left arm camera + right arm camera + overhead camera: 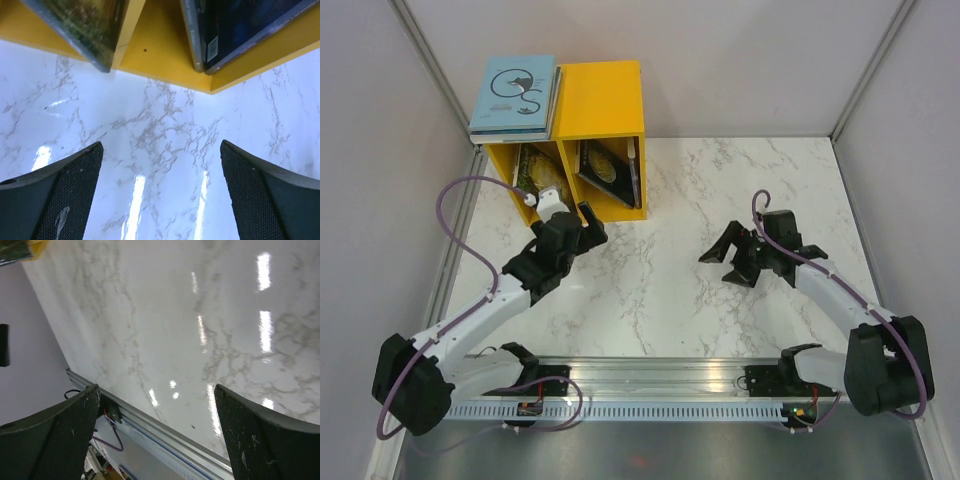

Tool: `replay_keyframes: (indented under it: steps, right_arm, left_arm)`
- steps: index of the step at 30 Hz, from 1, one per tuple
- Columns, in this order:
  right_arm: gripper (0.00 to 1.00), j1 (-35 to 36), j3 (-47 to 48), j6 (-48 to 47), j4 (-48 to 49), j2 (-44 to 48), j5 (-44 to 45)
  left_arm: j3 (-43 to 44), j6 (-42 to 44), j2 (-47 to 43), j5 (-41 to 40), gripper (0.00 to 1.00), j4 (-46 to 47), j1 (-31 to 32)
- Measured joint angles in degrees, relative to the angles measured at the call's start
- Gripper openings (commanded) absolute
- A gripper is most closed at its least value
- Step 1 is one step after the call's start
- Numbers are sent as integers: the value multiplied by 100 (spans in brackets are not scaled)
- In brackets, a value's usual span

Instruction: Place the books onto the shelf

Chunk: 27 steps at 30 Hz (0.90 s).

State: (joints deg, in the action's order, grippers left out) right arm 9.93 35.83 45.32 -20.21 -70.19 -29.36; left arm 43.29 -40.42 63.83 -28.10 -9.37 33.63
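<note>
Left gripper (pixel 161 145) has its fingers wide apart and empty, well above the marble table (pixel 670 275), just before the yellow shelf (pixel 612 95). Right gripper (pixel 156 387) is also spread and empty, well apart from it. Books (pixel 515 95) are stacked on the shelf's left top; others lean in both compartments, maybe two in the right one.

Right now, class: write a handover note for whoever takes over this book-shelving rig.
Left claw: open, empty, just before the bright yellow two-compartment wooden shelf.
Right claw: open, empty, over the white marble table.
Paperbacks lean in both compartments; a stack topped by a light blue swirl-cover book lies on the shelf's roof.
Done: no book visible on the table.
Left: probably only retracting.
</note>
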Motion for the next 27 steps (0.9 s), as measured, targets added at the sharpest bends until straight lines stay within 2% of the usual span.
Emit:
replay_keyframes:
  steps: [5, 9, 15, 20, 27]
  right_arm:
    - [98, 1047, 1047, 271, 118, 168, -44]
    - [98, 2702, 2028, 293, 304, 186, 87]
    - [98, 4669, 2553, 223, 203, 535, 953]
    - [98, 5451, 2579, 131, -238, 1049, 1902]
    - [98, 5584, 2135, 133, -944, 2684, 3399]
  left_arm:
    - [-247, -74, -944, 35, 100, -826, 0]
    - [-330, -76, -1652, 28, 100, -1482, 0]
    - [-341, 20, -2592, -192, 100, -2192, 0]
    - [-269, 262, -3309, -286, 100, -2492, 0]
    - [-203, 490, -3858, -413, 100, -2791, 0]
